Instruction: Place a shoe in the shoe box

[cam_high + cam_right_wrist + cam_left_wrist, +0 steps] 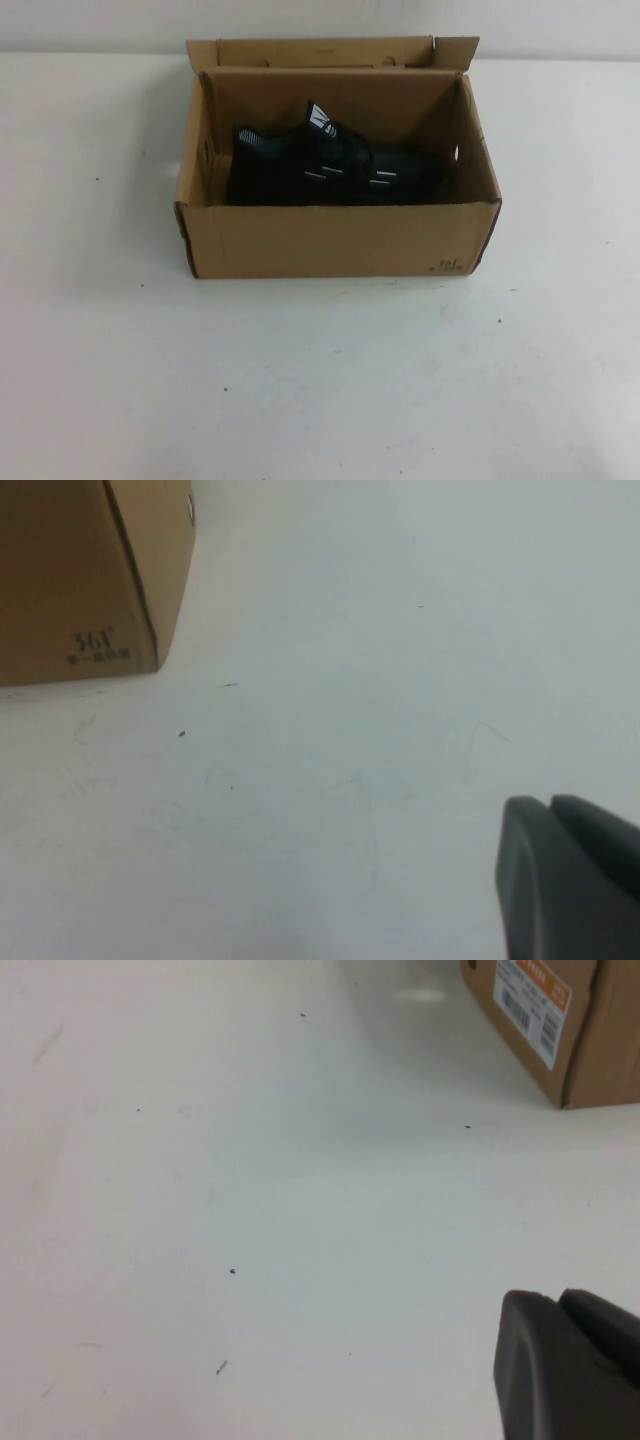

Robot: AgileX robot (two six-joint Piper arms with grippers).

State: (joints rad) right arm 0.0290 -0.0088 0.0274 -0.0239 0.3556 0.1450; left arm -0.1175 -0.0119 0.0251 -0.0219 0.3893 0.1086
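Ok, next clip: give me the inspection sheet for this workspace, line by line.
Surface: white table, a few small dark specks and faint scuffs.
Job's things: shoe lies inside the box, lid flap open at the back; white barcode label on one end, dark print near a front corner.
Clutter: nothing seen.
Grippers: left gripper low over bare table, off the box's label end; right gripper low over bare table near the printed corner; both apart from the box, holding nothing seen.
Cables: nothing seen.
Surroundings: pale wall behind the table.
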